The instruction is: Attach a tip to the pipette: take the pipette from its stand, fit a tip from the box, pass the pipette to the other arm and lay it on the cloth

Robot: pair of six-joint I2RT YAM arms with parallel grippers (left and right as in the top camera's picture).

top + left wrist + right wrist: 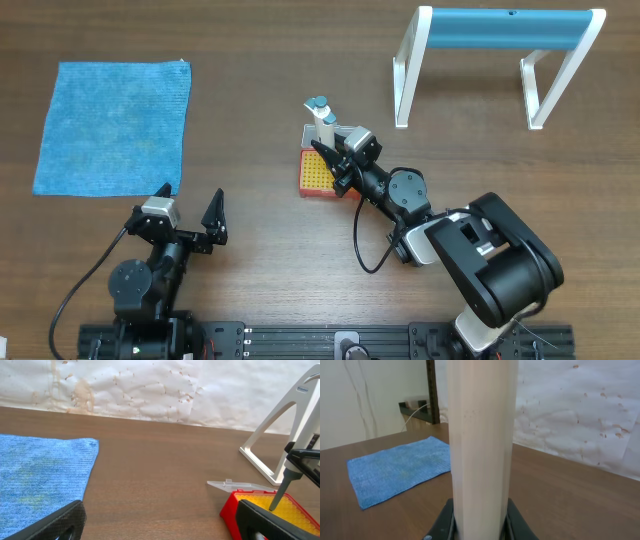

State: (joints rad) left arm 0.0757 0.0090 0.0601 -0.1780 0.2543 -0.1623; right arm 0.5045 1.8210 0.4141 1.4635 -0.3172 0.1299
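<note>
Wood table (260, 60): R gripper (333, 146) clamps pipette (322, 118) at tip box (316, 176), L gripper (190, 197) open/empty; if you press off-axis, fit could go crooked.

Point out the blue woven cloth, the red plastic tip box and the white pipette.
blue woven cloth (112, 128): top view, its middle.
red plastic tip box (230, 512): left wrist view, red side wall.
white pipette (481, 435): right wrist view, its body.

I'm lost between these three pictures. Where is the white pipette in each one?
Top view: pipette at centre, above the red tip box.
Left wrist view: pipette at the right edge, above the same tip box.
Right wrist view: pipette is the white column in the middle.
Shared landmark: the blue cloth.
</note>
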